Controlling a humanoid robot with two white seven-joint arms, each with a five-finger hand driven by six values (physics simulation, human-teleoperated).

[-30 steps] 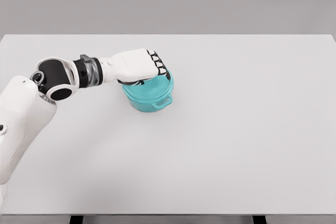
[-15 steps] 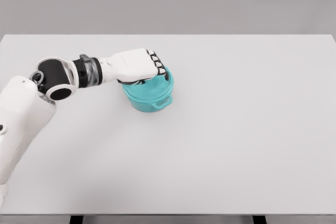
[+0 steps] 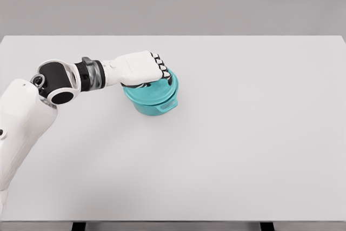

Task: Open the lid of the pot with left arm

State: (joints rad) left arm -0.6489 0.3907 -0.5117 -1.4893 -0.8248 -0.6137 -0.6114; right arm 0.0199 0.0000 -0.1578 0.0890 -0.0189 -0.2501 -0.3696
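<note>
My left hand (image 3: 141,68) sits on top of the teal pot (image 3: 154,98), fingers (image 3: 160,66) curled down and clamped on its lid (image 3: 162,87). The pot stands on the white table (image 3: 243,133), a little toward ten o'clock from the table's centre, side handle (image 3: 167,106) pointing at five o'clock.
</note>
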